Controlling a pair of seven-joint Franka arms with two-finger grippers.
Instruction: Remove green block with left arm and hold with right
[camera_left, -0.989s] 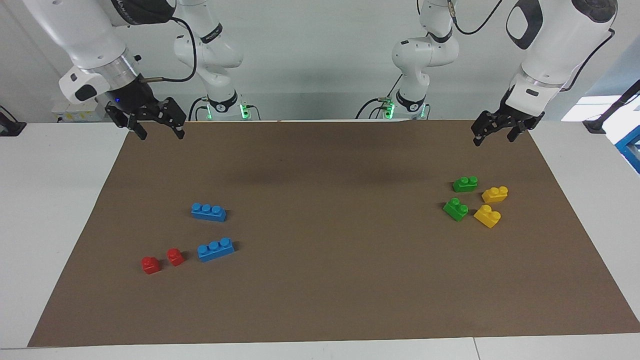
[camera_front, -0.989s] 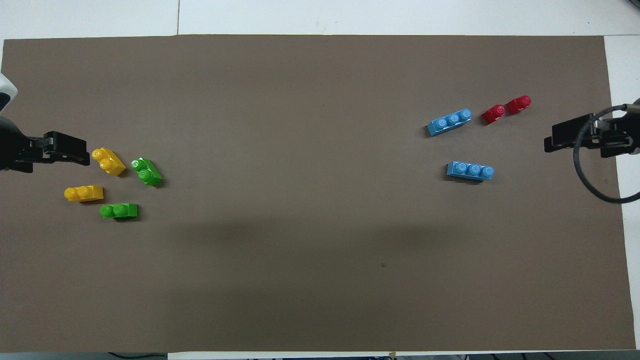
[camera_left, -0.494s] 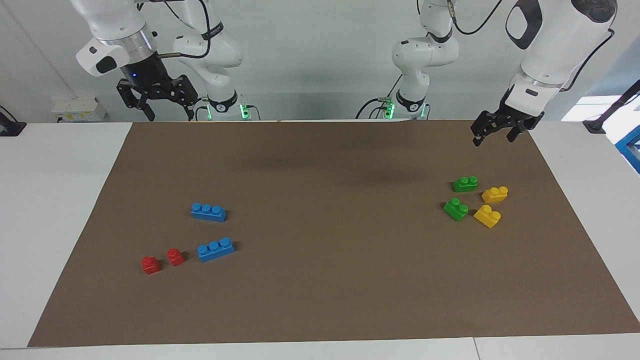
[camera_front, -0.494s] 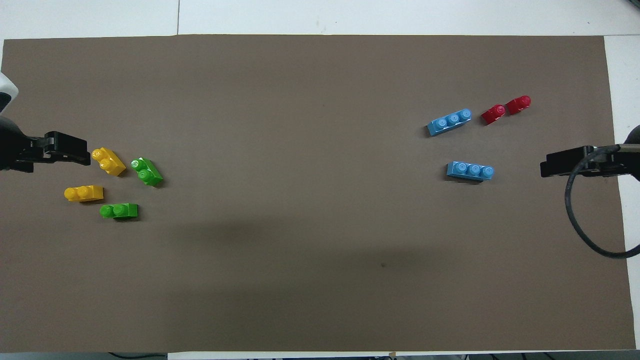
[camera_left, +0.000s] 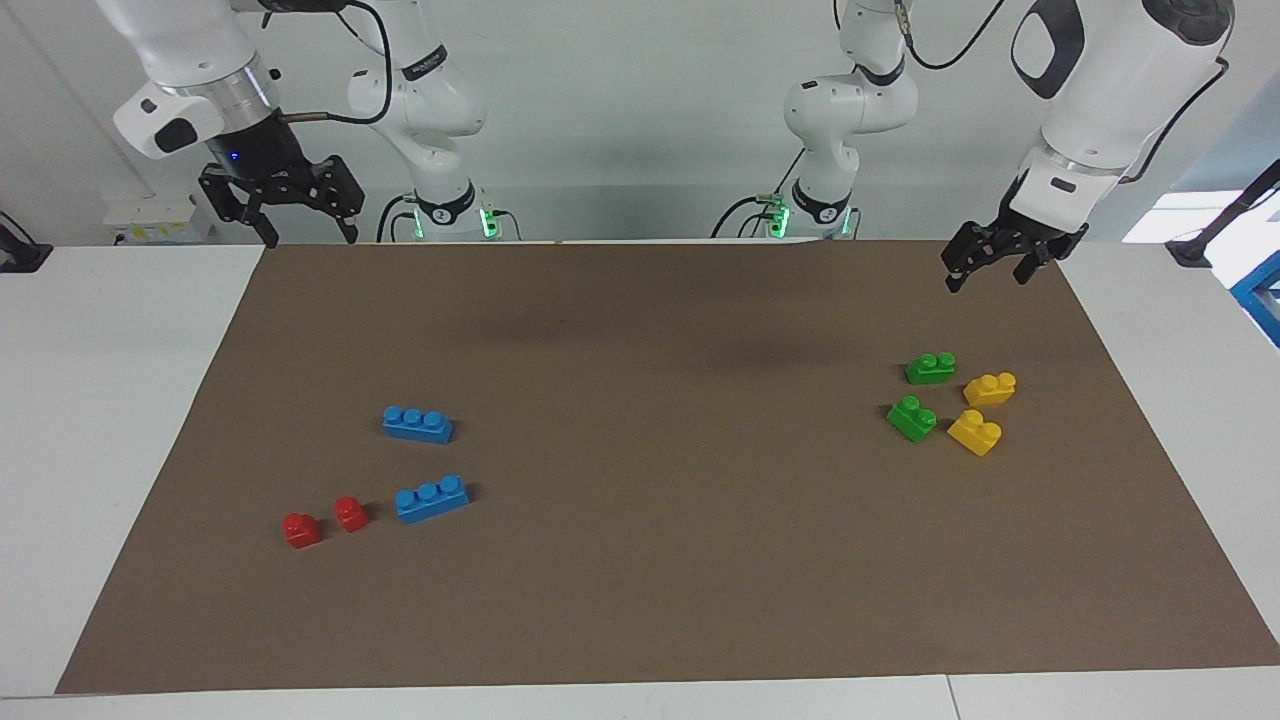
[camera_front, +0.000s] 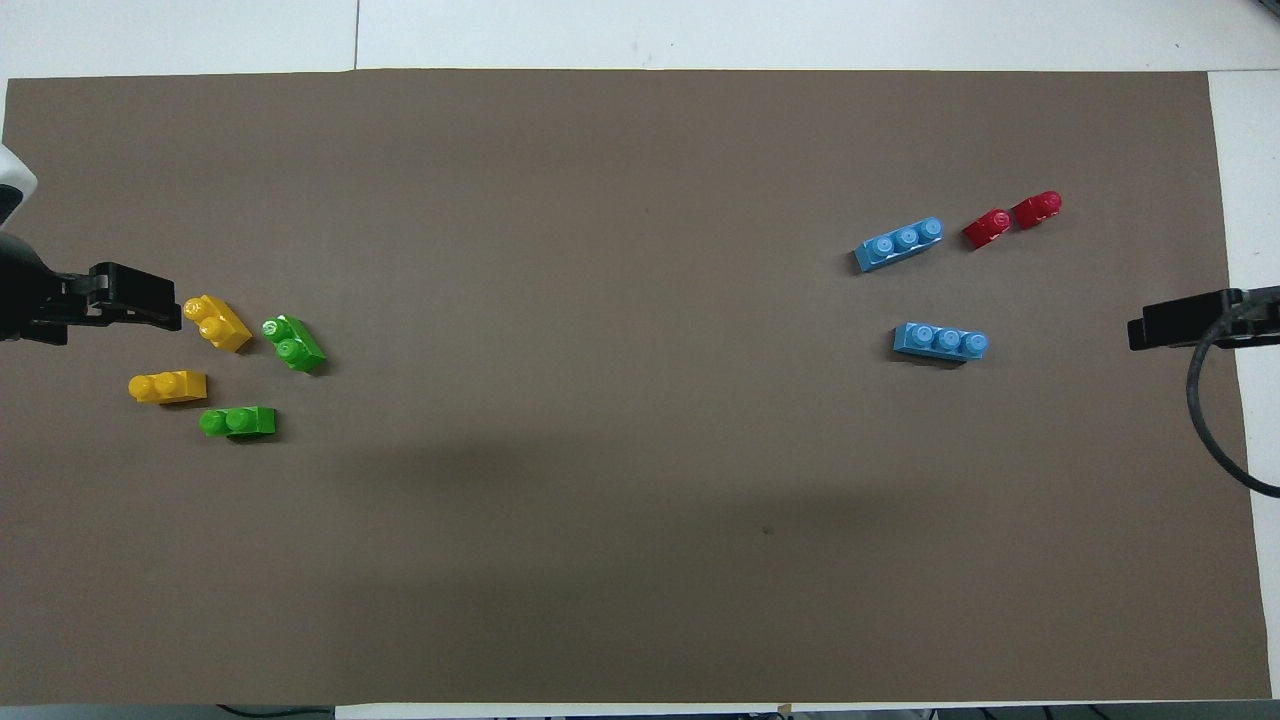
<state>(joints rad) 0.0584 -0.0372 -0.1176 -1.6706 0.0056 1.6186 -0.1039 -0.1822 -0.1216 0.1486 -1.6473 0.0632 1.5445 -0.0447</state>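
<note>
Two green blocks lie on the brown mat toward the left arm's end: one nearer the robots (camera_left: 930, 368) (camera_front: 238, 422), its twin a little farther (camera_left: 912, 418) (camera_front: 293, 343). Both lie free, touching nothing. My left gripper (camera_left: 988, 276) (camera_front: 172, 312) hangs open and empty in the air over the mat's edge, well apart from the green blocks. My right gripper (camera_left: 309, 238) (camera_front: 1138, 332) hangs open and empty, raised over the mat's edge at the right arm's end.
Two yellow blocks (camera_left: 990, 388) (camera_left: 975, 432) lie beside the green ones. Two blue three-stud bricks (camera_left: 417, 424) (camera_left: 431, 498) and two small red blocks (camera_left: 351, 513) (camera_left: 301, 529) lie toward the right arm's end. The brown mat (camera_left: 650, 580) covers the white table.
My right gripper has drifted outward toward the right arm's end of the table. My left gripper and all blocks have stayed still.
</note>
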